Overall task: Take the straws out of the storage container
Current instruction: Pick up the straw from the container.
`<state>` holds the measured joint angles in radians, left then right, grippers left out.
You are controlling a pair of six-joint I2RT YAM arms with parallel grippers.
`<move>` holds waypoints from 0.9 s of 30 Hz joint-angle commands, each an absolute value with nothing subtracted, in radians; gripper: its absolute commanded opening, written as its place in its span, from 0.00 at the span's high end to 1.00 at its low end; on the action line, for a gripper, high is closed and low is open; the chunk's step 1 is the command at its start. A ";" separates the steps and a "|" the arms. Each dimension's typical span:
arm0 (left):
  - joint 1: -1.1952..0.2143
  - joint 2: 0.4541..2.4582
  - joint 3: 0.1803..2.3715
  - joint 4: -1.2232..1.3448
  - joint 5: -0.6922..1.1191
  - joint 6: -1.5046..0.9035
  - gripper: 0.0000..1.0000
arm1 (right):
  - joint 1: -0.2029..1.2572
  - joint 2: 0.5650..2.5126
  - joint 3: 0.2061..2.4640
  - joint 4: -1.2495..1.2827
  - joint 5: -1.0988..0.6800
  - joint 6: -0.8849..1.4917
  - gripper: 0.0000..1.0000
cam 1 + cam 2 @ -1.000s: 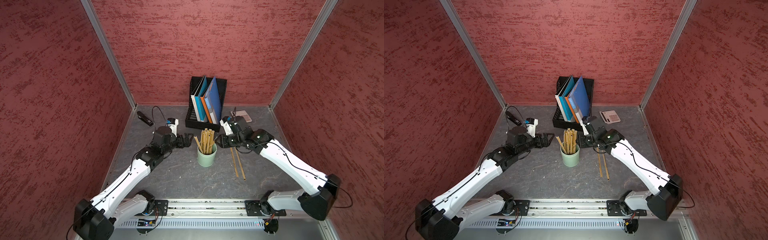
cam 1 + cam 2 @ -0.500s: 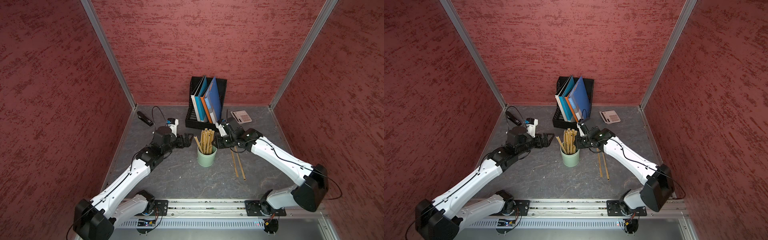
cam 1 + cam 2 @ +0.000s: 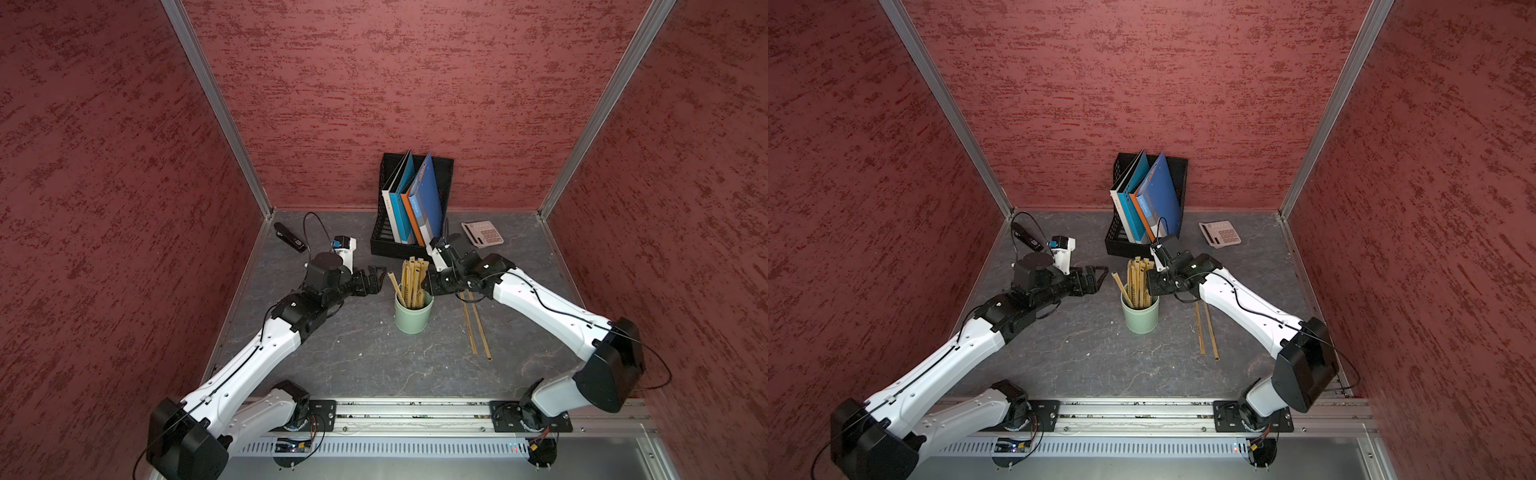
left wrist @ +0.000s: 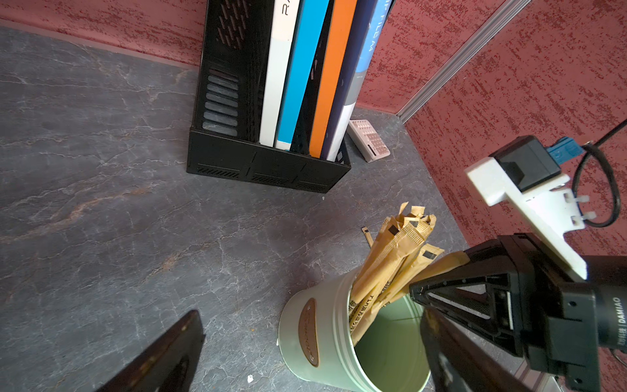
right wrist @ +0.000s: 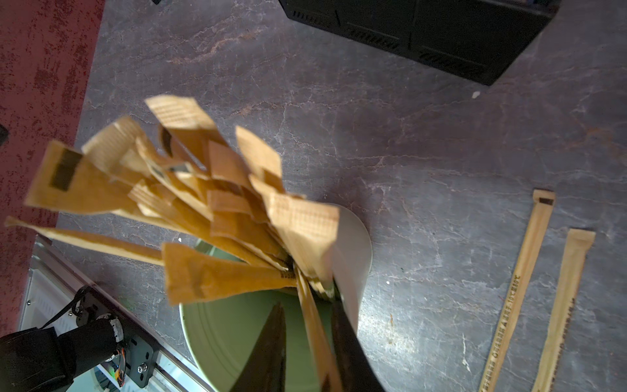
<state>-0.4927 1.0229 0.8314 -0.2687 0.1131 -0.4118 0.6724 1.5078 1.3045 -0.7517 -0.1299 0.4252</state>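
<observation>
The storage container, a pale mint-green cup (image 3: 413, 318) (image 3: 1140, 318) (image 4: 298, 339), stands mid-table with a bundle of tan paper-wrapped straws (image 3: 413, 276) (image 3: 1137, 276) (image 5: 220, 210) upright in it. My right gripper (image 3: 424, 286) (image 5: 307, 302) reaches in over the cup's right rim. Its jaws are narrowly open around one straw (image 5: 315, 332), which rests against one finger with a gap to the other. My left gripper (image 3: 376, 276) (image 4: 305, 356) hovers wide open just left of the cup, holding nothing. Two straws (image 3: 473, 328) (image 5: 515, 292) lie flat on the table to the cup's right.
A black mesh file holder (image 3: 411, 199) with coloured folders stands behind the cup. A pale calculator (image 3: 482, 235) lies at the back right and a black stapler (image 3: 289, 237) at the back left. Red walls enclose three sides.
My right gripper has moved left from beside the cup into the straw bundle, and its jaws have narrowed around one straw. The left arm has stayed still.
</observation>
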 commanded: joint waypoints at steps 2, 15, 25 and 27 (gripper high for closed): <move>-0.484 1.018 0.845 -0.278 0.113 -0.395 0.00 | 0.667 1.525 1.339 -0.734 -0.113 0.408 0.81; -0.481 1.005 0.840 -0.288 0.110 -0.393 0.00 | 0.658 1.540 1.341 -0.713 -0.121 0.408 0.84; -0.474 0.989 0.836 -0.299 0.104 -0.389 0.00 | 0.655 1.539 1.356 -0.705 -0.131 0.414 0.91; -0.472 0.987 0.835 -0.297 0.104 -0.390 0.00 | 0.655 1.519 1.364 -0.716 -0.128 0.413 0.93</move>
